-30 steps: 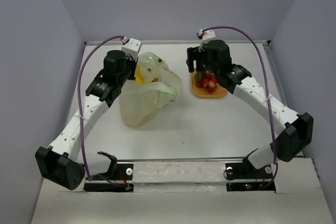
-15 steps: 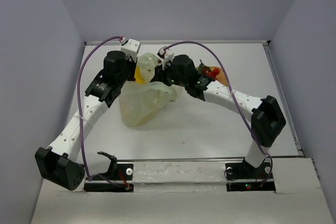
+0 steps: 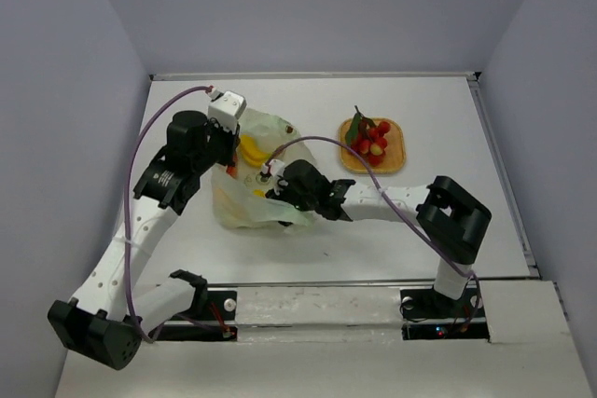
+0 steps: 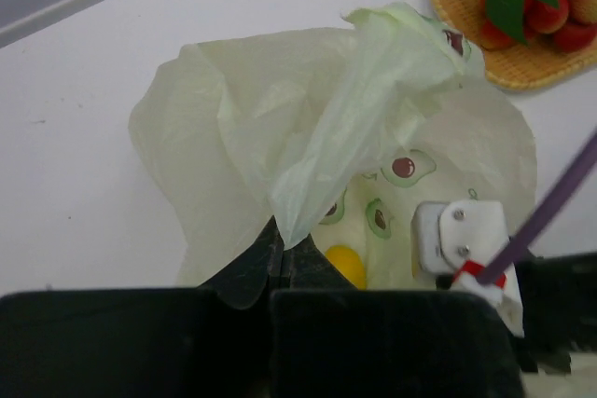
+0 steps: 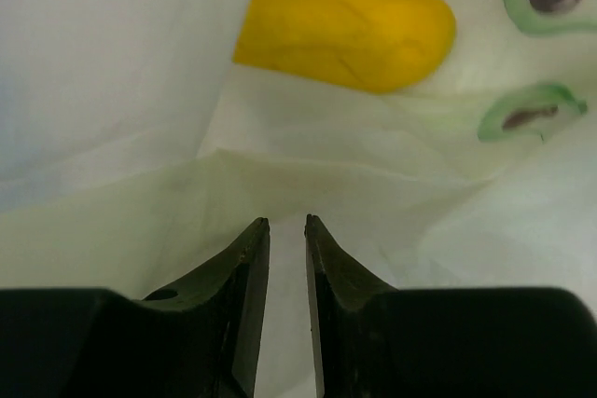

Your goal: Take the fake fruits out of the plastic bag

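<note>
White table, left gripper pinching plastic bag, right gripper nearly closed inside it, hold unclear.

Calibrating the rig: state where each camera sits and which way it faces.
Top external: above and behind the bases, looking down on the table; left arm and right arm show, plastic bag between them.
Left wrist: on the left arm, looking along shut jaws pinching the bag's film, toward the berries.
Right wrist: on the right arm, at the bag, jaws a slit apart, facing a yellow fruit.
Shared: top and left wrist show bag and berries.
</note>
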`<act>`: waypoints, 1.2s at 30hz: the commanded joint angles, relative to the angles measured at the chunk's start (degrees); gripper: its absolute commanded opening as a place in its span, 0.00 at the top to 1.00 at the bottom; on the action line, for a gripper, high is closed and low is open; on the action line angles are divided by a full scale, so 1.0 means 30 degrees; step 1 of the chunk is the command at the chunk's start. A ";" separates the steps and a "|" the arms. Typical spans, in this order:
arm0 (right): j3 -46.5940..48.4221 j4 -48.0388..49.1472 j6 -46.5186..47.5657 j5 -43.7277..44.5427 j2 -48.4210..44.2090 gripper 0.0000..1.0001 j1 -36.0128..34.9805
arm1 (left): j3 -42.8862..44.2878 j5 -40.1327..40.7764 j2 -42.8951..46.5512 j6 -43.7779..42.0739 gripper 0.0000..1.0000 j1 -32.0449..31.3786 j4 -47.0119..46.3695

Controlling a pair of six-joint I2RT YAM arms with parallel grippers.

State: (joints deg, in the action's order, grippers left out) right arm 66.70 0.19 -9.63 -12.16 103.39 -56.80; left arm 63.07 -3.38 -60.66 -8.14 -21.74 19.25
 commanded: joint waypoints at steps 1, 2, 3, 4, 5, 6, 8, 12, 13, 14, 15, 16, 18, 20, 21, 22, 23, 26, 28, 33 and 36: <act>-0.1137 0.0143 -0.0217 0.2673 -0.0477 0.72 0.0094 | -0.0923 -0.4141 0.2463 -0.2233 1.00 0.0564 0.1872; -0.1196 0.0172 -0.0247 0.2939 -0.0770 0.72 0.0094 | -0.1099 -0.4815 0.2815 -0.2643 1.00 0.0682 0.2195; -0.1052 0.0201 -0.0277 0.3434 -0.1266 0.71 0.0094 | -0.1536 -0.5837 0.3544 -0.3343 1.00 0.0712 0.2488; -0.0877 0.0202 -0.0306 0.3584 -0.1474 0.71 0.0094 | -0.1743 -0.6079 0.3870 -0.3466 1.00 0.0712 0.2462; -0.0237 0.0231 -0.0335 0.3673 -0.1621 0.71 0.0094 | -0.1948 -0.6052 0.4164 -0.3410 1.00 0.0712 0.2259; 0.0147 0.0231 -0.0278 0.3674 -0.1826 0.69 0.0094 | -0.2095 -0.5646 0.4167 -0.3090 1.00 0.0712 0.1822; 0.1228 0.0405 -0.0393 0.3964 -0.2032 0.67 0.0094 | -0.1806 -0.5321 0.3789 -0.2825 1.00 0.0712 0.1294; 0.2024 0.1635 -0.0716 0.5079 -0.1684 0.57 0.0094 | -0.1248 -0.5145 0.2908 -0.1713 1.00 0.0712 0.0238; 0.2838 0.1753 -0.0919 0.5109 -0.1363 0.55 0.0297 | -0.1160 -0.4912 0.2675 -0.1420 1.00 0.0683 -0.0055; 0.3397 0.1783 -0.1125 0.5254 -0.0518 0.52 0.0299 | -0.1101 -0.4649 0.2266 -0.0663 1.00 0.0712 -0.0319; 0.3954 0.1784 -0.1359 0.5662 -0.0075 0.50 0.0299 | -0.0840 -0.3950 0.2001 -0.0220 1.00 0.0712 -0.0698; 0.4452 0.1900 -0.1825 0.5666 0.0394 0.49 0.0531 | -0.0663 -0.3624 0.1709 0.0190 1.00 0.0712 -0.0789; 0.6092 0.1989 -0.2151 0.5753 0.2033 0.40 0.0709 | -0.0252 -0.2919 0.1034 0.1187 1.00 0.0770 -0.0994; 0.7699 0.1989 -0.2648 0.5900 0.3785 0.37 0.0883 | -0.0105 -0.2509 0.0799 0.2064 1.00 0.0771 -0.1316; 0.8202 0.1989 -0.2911 0.5987 0.4377 0.37 0.1088 | 0.0011 -0.2362 0.0768 0.2243 1.00 0.0829 -0.1636; 0.8671 0.1989 -0.3378 0.6191 0.4876 0.37 0.1090 | 0.0070 -0.2245 0.0710 0.2419 1.00 0.0859 -0.1756; 0.9662 0.1786 -0.3643 0.6599 0.5432 0.35 0.1293 | 0.0158 -0.2186 0.0623 0.2566 1.00 0.0830 -0.1873; 1.2033 0.0706 -0.4202 0.9293 0.7395 0.31 0.1791 | 0.0334 -0.2010 0.0389 0.2597 1.00 0.0859 -0.2108; 1.3386 0.0146 -0.4320 1.0351 0.8948 0.27 0.2025 | 0.0276 -0.2068 0.0271 0.2597 1.00 0.0859 -0.2196; 1.7895 -0.2140 -0.4292 1.0708 1.2054 0.18 0.2262 | 0.0305 -0.2330 -0.0081 0.2597 1.00 0.0917 -0.2372; 1.8927 -0.2520 -0.4057 0.9187 1.3579 0.10 0.2262 | 0.0305 -0.2390 -0.0286 0.3153 1.00 0.0946 -0.2489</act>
State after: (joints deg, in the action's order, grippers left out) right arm 118.61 -4.45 -21.58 16.14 141.21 -49.80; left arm 61.36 -8.60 -61.71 -0.62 -18.94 14.85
